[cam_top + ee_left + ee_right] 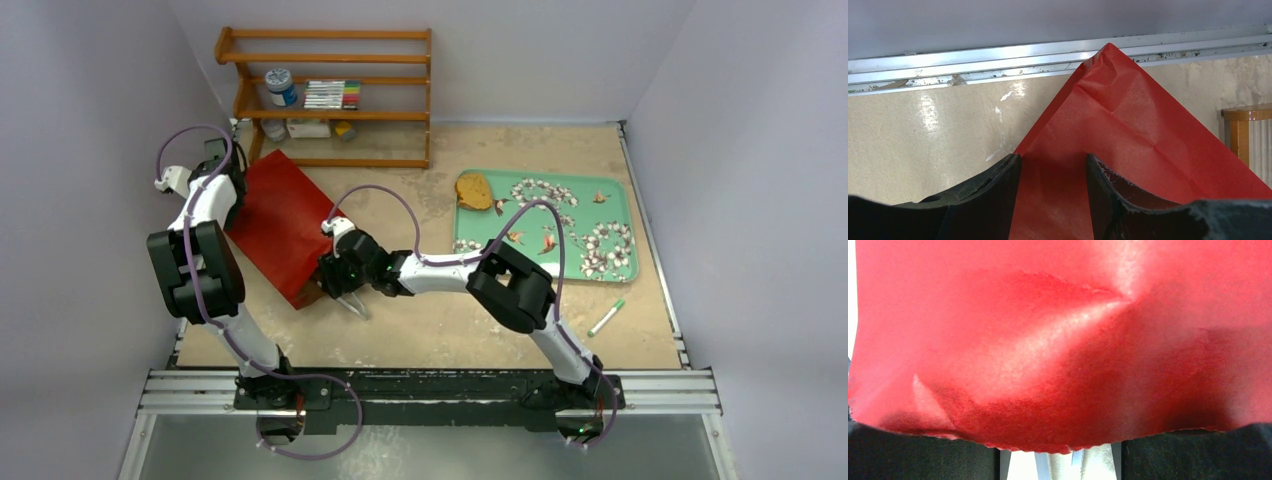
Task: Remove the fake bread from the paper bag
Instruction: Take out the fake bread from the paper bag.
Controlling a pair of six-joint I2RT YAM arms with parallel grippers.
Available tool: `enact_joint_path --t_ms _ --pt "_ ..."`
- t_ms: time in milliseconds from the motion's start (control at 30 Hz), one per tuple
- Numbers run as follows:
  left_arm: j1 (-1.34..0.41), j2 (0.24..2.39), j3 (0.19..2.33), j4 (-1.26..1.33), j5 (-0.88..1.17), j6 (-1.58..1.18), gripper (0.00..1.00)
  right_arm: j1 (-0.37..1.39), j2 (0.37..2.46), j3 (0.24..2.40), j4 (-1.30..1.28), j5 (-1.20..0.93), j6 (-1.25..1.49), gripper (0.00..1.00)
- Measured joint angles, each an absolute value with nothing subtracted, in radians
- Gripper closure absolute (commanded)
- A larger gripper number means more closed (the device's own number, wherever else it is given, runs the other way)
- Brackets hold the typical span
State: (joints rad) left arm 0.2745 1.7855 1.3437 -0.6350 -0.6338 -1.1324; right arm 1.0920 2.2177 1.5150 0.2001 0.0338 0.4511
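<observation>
Red and glossy, the tall paper bag (pixel 280 225) lies on its side on the beige tabletop (pixel 450 320). It slants from the wooden shelf rack (pixel 330 95) at the far left toward the middle of the table. Only the overhead view shows this layout, because each wrist camera sees only part of the bag.

In the left wrist view, the left gripper (pixel 1053 161) sits at a pointed corner of the bag, close to the aluminium rail (pixel 973 62) along the table's edge. Its two black fingers (pixel 993 190) stand apart with red paper filling the gap. Whether they squeeze the bag cannot be told.

The right gripper (pixel 340 288) is at the bag's near end. In its own camera, a creased red sheet with a notched rim covers almost the whole frame and drapes across the dark fingers (pixel 918 455). The fingers sit spread at the lower corners with metal tongs held between them. The tongs show in the gap, pale and blurred.

Overhead, one round brown slice of fake bread (pixel 474 190) rests in the far-left corner of a mint-green rectangular tray (pixel 560 212) printed with flowers. The tray is well apart from the bag, to its right. The bag's inside is hidden in every view.

The shelf rack holds a jar, a row of markers and small boxes. A green-and-white marker pen (pixel 606 317) lies just beside the tray's near edge. The right arm stretches across the middle of the table, and its purple cable (pixel 545 215) arcs over the tray, masking part of it.
</observation>
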Motion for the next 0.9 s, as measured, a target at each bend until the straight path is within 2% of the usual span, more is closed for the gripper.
enact_joint_path --t_ms 600,900 --pt "0.274 1.784 1.341 -0.632 -0.629 -1.132 0.5 1.092 2.248 1.567 0.19 -0.004 0.429 0.49" --pt "0.274 1.772 1.297 -0.607 -0.624 -1.132 0.5 1.093 2.305 1.652 0.178 -0.031 0.429 0.49"
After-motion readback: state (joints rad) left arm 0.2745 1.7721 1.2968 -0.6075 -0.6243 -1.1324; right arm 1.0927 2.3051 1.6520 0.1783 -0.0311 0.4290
